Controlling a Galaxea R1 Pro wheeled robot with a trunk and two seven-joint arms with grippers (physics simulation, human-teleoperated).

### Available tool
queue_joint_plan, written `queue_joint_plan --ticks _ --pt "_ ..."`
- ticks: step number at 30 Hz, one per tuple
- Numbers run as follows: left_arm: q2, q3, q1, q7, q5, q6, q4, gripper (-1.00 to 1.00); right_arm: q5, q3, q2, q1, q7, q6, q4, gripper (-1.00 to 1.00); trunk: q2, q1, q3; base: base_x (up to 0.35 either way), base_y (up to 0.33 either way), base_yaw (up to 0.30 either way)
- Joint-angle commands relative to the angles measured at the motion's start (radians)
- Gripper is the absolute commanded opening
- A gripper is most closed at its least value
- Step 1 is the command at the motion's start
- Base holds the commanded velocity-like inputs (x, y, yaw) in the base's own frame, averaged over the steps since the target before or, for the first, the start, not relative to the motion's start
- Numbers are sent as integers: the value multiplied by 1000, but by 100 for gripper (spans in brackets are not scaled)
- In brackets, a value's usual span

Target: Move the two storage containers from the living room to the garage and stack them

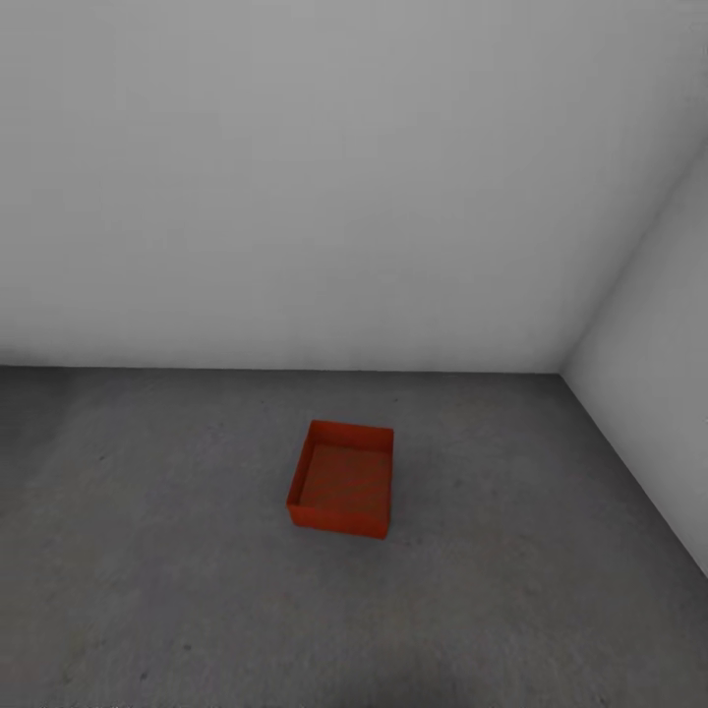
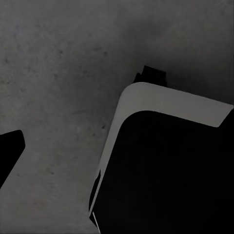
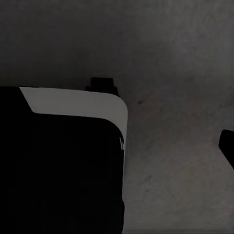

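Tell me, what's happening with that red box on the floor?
Nothing is holding it right now. One orange-red storage container sits open side up on the dark grey garage floor, near the corner where two pale walls meet. It looks empty, and no second box is stacked on it yet. The wrist views look down at the same rough floor past the robot's own dark base, so what its tools are doing can't be told.

1. Matt orange-red box (image 1: 342, 480), plain and smooth like plastic, without gloss.
2. Rough dark grey floor (image 1: 147, 551), concrete-like, speckled and mottled, dull all over.
3. Smooth pale grey walls (image 1: 295, 177), matt like paint, with no visible texture.
4. Smooth robot base (image 2: 161, 161) in the wrist views: black body, pale rim, faint sheen, plastic-like.
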Motion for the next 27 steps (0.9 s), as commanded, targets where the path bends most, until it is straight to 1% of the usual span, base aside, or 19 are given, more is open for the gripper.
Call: queue_joint_plan --ticks 1,27 --pt "0 8 0 1 1 0 -1 100 -6 8 0 -1 -2 -7 3 100 0 0 1 -29 2 16" --pt "3 8 0 0 0 -3 0 100 -7 8 0 6 -3 -5 3 100 0 0 41 -2 0 1"
